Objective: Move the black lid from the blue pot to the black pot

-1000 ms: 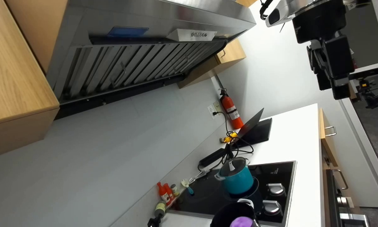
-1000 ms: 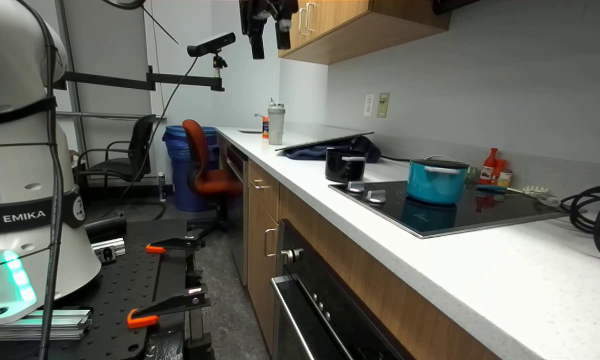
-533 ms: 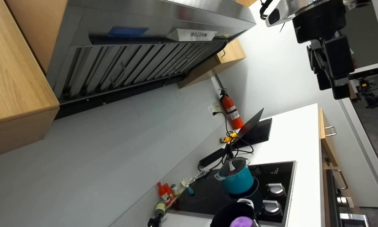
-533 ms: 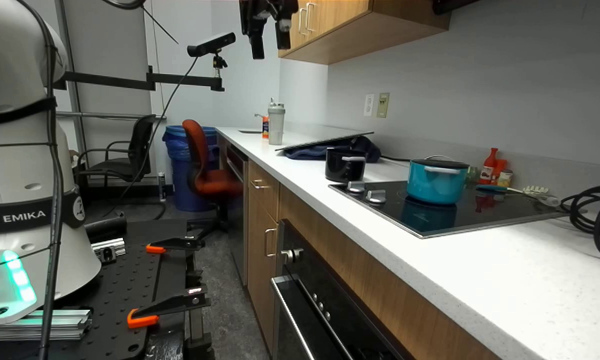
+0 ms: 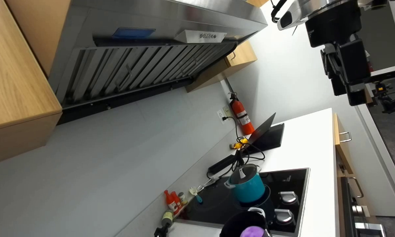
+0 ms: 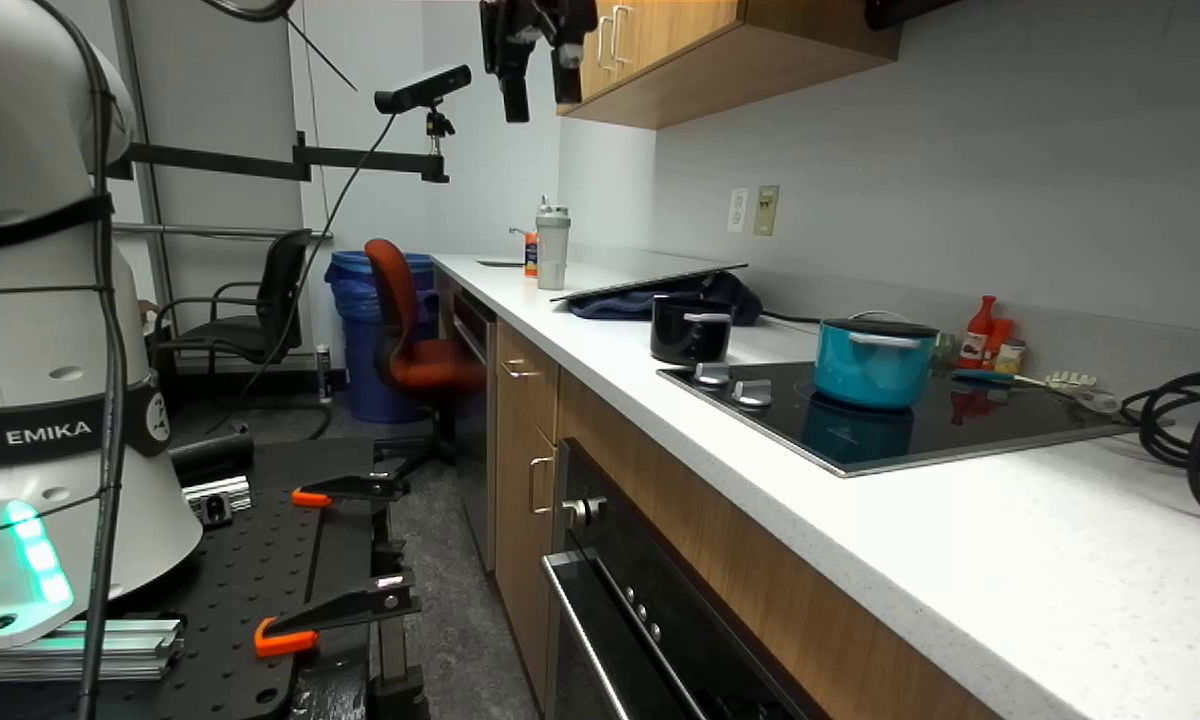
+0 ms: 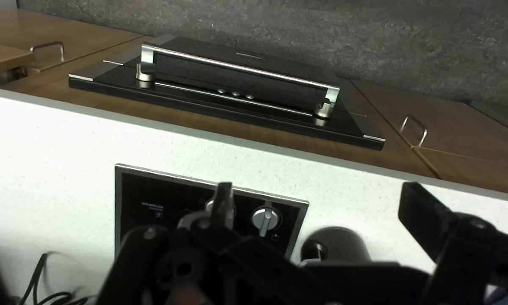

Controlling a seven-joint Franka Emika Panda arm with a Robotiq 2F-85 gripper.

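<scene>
Black lid (image 5: 249, 172) and blue pot (image 5: 251, 191) are together as we look on: in both exterior views the lid sits on top of the pot, over its mouth. We see a round, flat-looking disc, dark grey going to black, about as wide as the rim beneath it. On its upper face we notice a narrow, pale piece (image 5: 242, 173) that stands out sharply against the dark; whether it is a knob or a strap, we cannot tell. Seen from the side, in an exterior view, the lid narrows to a thin dark band (image 6: 905, 327) along the top of the pot, and it looks level to us.

The pot under it is bright teal, with pale handles (image 5: 229, 185) at its sides, and it stands on the black cooktop (image 5: 214, 202) set into the white table (image 6: 970, 560). We also see a teal-handled utensil (image 6: 985, 377) lying near it. Beside the cooktop, on the table, we find the black pot (image 6: 675, 335), glossy and dark, with something purple (image 5: 252, 232) showing in its mouth.

The hand (image 6: 542, 104) hangs high and well apart from the lid, and in the wrist view we see its two fingers (image 7: 223, 203) spread wide from each other.
</scene>
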